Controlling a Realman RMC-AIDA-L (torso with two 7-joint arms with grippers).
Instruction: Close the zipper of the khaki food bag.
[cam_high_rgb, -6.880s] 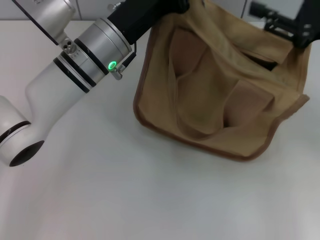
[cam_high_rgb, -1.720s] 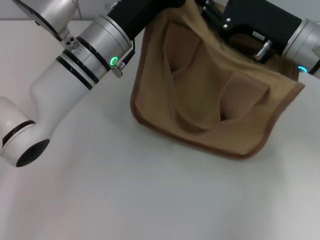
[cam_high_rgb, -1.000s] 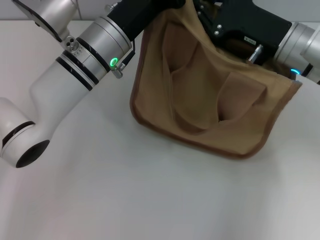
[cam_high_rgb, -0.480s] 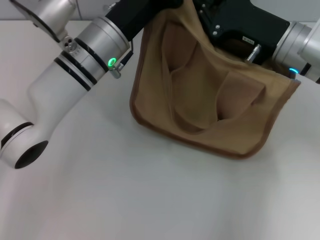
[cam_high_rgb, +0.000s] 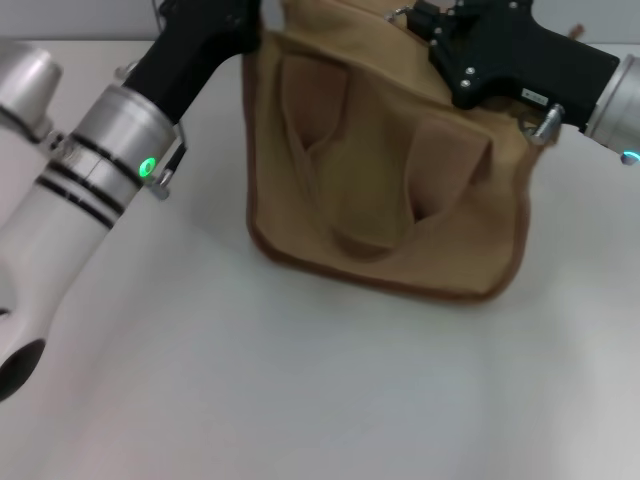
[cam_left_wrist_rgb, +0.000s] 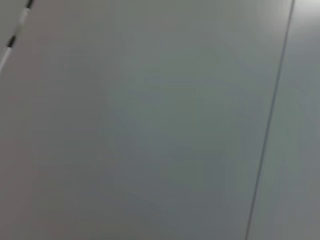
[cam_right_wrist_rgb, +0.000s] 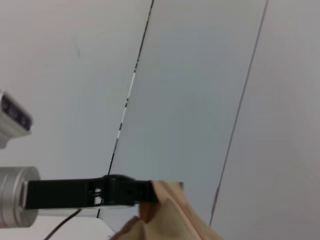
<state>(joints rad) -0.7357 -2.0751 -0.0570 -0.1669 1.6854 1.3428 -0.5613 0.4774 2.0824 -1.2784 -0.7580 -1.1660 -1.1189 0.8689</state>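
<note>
- You have the khaki food bag (cam_high_rgb: 385, 170) standing near the far edge of the table (cam_high_rgb: 320, 400), front pocket and both brown strap handles (cam_high_rgb: 330, 150) facing the head camera.
- You cannot check the zipper from here: it runs along the bag's top, which is cut off or hidden behind the arms, so I cannot tell how much of it is closed.
- Your left gripper (cam_right_wrist_rgb: 145, 194) is at the bag's top left corner; in the right wrist view its dark fingers are clamped on the cloth there, holding that end up.
- Your right gripper (cam_high_rgb: 425, 25) is over the top right part of the bag, touching or just above the cloth; its fingers are together, but I cannot tell whether it has the pull tab.
- Judging by this, the bag is braced and the pull along the top is either under way or about to start; treat closure as unconfirmed.
</note>
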